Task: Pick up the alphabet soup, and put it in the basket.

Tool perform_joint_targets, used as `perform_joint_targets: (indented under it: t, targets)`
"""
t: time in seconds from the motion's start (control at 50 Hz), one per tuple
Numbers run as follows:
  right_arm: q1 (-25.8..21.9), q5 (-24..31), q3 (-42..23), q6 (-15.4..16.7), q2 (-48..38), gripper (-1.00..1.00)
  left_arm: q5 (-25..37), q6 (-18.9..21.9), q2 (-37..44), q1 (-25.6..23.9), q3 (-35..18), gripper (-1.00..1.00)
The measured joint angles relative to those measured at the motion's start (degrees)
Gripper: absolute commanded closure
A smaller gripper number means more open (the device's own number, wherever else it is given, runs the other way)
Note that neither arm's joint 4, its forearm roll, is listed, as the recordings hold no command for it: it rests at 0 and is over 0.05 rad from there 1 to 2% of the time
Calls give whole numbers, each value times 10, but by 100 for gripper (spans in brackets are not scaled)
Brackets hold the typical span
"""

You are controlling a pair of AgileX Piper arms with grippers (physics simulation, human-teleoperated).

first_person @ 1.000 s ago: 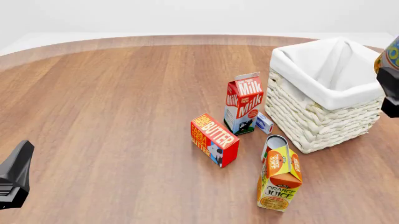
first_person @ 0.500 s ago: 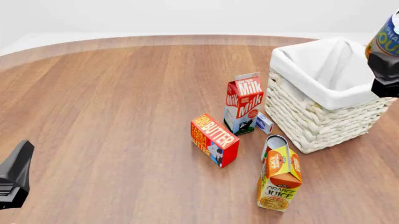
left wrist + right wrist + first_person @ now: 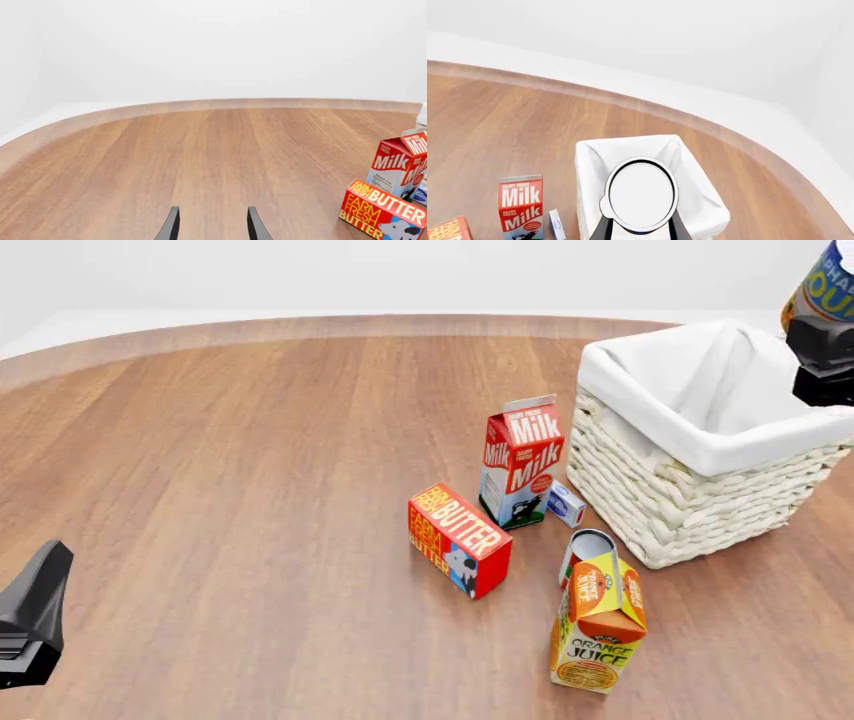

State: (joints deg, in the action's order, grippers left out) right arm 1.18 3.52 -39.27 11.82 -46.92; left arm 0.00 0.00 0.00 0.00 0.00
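- Right end effector (image 3: 639, 231): fingers clamped on the alphabet soup (image 3: 642, 194), held in the air above the basket (image 3: 694, 490), at the front view's upper right corner.
- Left end effector (image 3: 212, 225): fingers apart, nothing between them, low over the table (image 3: 240, 460) at the near left, well apart from the groceries.
- Beside the basket: milk carton (image 3: 522, 460), butter box (image 3: 458, 539), orange juice carton (image 3: 599, 623).
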Motion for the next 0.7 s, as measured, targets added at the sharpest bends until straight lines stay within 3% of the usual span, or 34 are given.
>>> perform_joint_targets:
  t: [0.7]
  targets:
    - [-5,77,-113,2,-76,100,0,0,0,0,0,-100]
